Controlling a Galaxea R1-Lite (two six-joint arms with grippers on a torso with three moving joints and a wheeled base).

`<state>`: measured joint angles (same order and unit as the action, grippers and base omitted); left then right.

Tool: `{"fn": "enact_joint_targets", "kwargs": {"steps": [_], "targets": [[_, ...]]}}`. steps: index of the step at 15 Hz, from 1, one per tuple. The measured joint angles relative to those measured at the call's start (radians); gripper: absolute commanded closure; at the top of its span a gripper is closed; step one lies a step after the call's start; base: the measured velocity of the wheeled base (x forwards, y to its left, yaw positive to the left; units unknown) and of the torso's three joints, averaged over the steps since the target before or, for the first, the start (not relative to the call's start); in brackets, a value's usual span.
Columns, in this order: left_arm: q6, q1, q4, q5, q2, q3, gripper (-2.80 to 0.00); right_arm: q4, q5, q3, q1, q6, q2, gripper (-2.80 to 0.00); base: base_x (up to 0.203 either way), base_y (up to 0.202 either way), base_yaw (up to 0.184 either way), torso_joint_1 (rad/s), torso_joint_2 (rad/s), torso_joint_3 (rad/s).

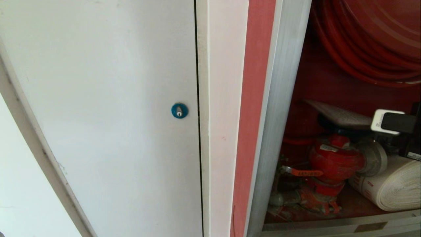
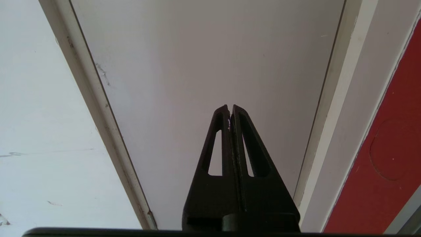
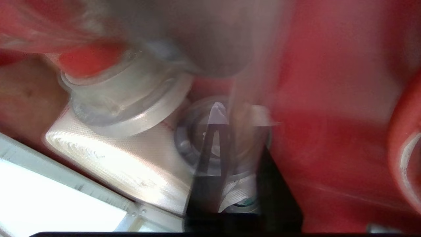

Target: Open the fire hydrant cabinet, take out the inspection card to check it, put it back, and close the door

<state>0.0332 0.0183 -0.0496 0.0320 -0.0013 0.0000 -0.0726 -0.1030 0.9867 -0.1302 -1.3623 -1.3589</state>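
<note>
Inspection card [image 1: 340, 115]: lying atop red hydrant valve [image 1: 332, 161] inside cabinet; right pincer [image 3: 230, 123] fingers together, grip unclear; left pincer [image 2: 230, 113] closed, empty.

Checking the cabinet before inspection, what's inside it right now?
Inside the cabinet: a hose reel, a red valve, a rolled white hose, and a flat card lying over the valve. The right arm hides what lies behind it.
</note>
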Motion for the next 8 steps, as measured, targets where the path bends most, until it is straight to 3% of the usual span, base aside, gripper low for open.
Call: {"fn": "enact_joint_targets", "kwargs": {"steps": [8], "targets": [[0.0,0.0,0.0,0.0,0.0,0.0,0.0,-0.014,-0.001,-0.039,-0.002,0.0,0.08,0.0,0.0,0.0,0.0,0.0,0.0,0.0]]}}
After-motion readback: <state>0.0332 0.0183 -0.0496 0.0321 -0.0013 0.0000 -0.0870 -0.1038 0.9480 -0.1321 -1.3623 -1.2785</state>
